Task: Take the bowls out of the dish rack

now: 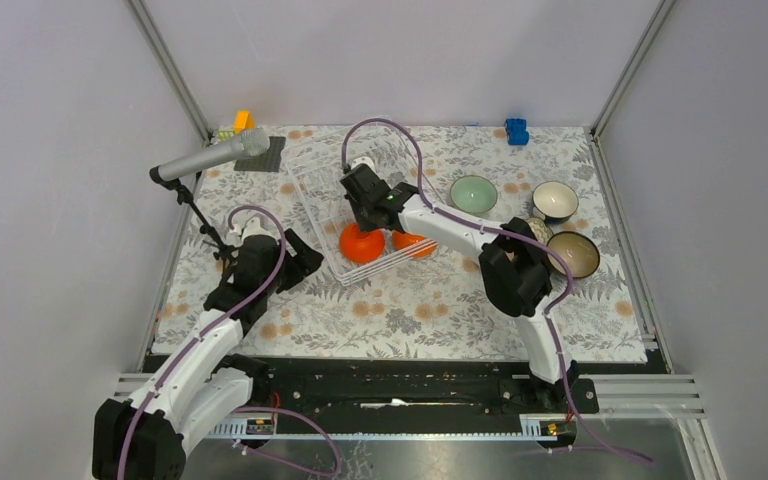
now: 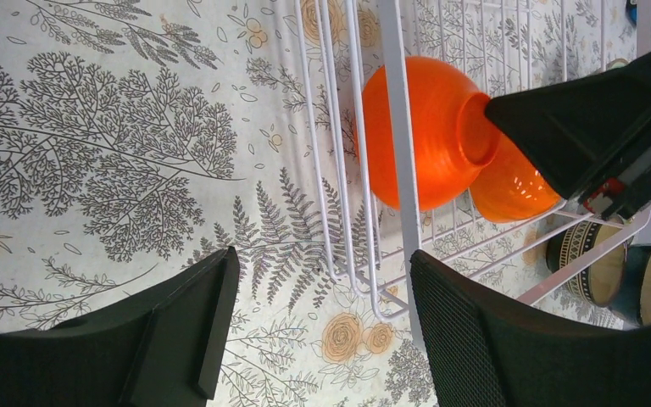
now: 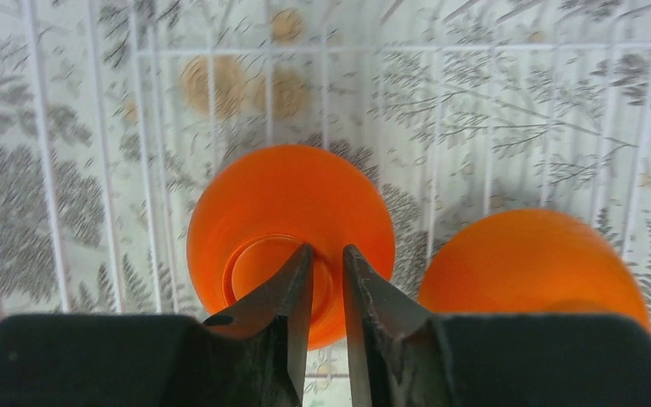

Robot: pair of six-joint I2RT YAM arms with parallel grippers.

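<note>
Floral tablecloth [image 1: 410,300] is filling the middle of the top view. Dish rack [image 1: 320,200] is sitting upper centre.

Out on the cloth at right: mint green bowl [image 1: 473,193], white bowl [image 1: 555,200], brown bowl [image 1: 573,253] (a fourth may be hiding behind the right arm, unsure).

Two bowls are sitting at the rack's lower edge: upturned orange bowl [image 3: 292,212] and, just beside it, second orange bowl [image 3: 530,263].

Left gripper [image 2: 320,263] is hovering wide open over the cloth by the rack's corner, holding nothing.

Right gripper [image 3: 328,254] is reaching for the upturned bowl's foot ring [image 3: 258,263], jaws down to a slit.

Risks, as I judge them:
- That ring is a thin, glazed hold, so the bowl could be slipping or swinging on the lift.
- It could be knocking its neighbour or snagging the rack's wire wall and dragging the unheld rack.
</note>
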